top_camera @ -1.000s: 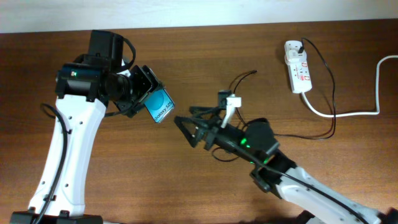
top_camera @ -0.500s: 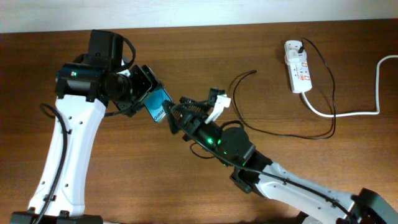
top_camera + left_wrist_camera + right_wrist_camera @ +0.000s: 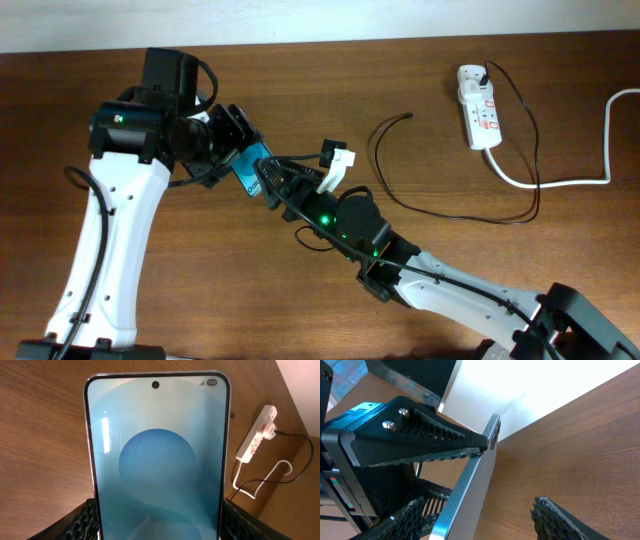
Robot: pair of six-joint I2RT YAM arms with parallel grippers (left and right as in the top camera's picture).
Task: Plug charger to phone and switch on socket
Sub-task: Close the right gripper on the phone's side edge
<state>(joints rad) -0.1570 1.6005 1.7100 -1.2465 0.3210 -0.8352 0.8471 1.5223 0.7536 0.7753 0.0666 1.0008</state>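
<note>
The slick phone (image 3: 157,455) is clamped in the left gripper (image 3: 233,151); the right gripper (image 3: 477,510) is spread, empty. The limp charger (image 3: 440,212) is best pinched behind its tip

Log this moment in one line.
left claw: grips phone | right claw: open beside phone | charger: loose on table | socket: untouched
</note>
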